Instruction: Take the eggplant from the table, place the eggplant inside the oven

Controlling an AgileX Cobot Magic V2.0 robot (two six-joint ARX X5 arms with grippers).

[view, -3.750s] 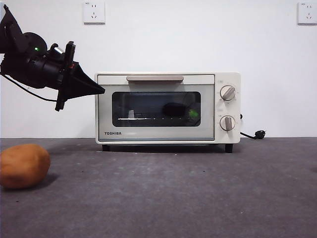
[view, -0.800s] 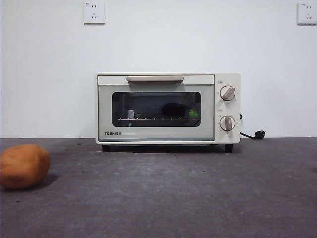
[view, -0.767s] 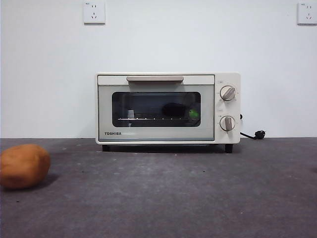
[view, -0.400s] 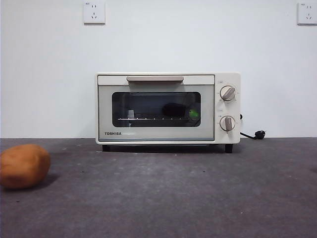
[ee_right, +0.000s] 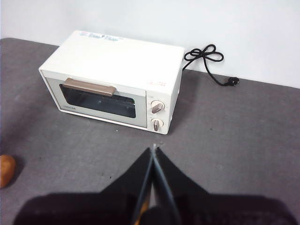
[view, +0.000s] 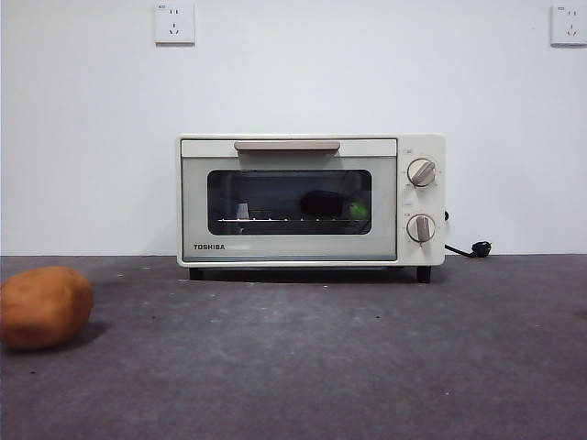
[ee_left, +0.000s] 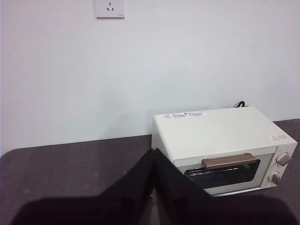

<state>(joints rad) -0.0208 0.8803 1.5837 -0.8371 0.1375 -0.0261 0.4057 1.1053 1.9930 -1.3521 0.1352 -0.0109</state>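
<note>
The cream-white oven (view: 310, 200) stands at the back of the dark grey table (view: 303, 357) with its door closed. Through the dark glass the eggplant (view: 327, 203) lies on the wire rack, its green cap (view: 358, 211) toward the knobs. Both arms are raised out of the front view. My left gripper (ee_left: 153, 151) is shut and empty, high and off the oven's (ee_left: 224, 148) handle end; the green cap (ee_left: 245, 165) shows through the window. My right gripper (ee_right: 154, 146) is shut and empty above the table in front of the oven (ee_right: 115, 78).
An orange-brown potato (view: 44, 306) sits at the table's front left, also at the edge of the right wrist view (ee_right: 6, 170). The oven's black power cord (ee_right: 211, 61) lies behind it near the white wall. Two wall sockets (view: 174, 22) are overhead.
The dark arm that hung beside the oven's left end 3.7 s ago has left the front view. Over the last second nothing in the front view has moved.
</note>
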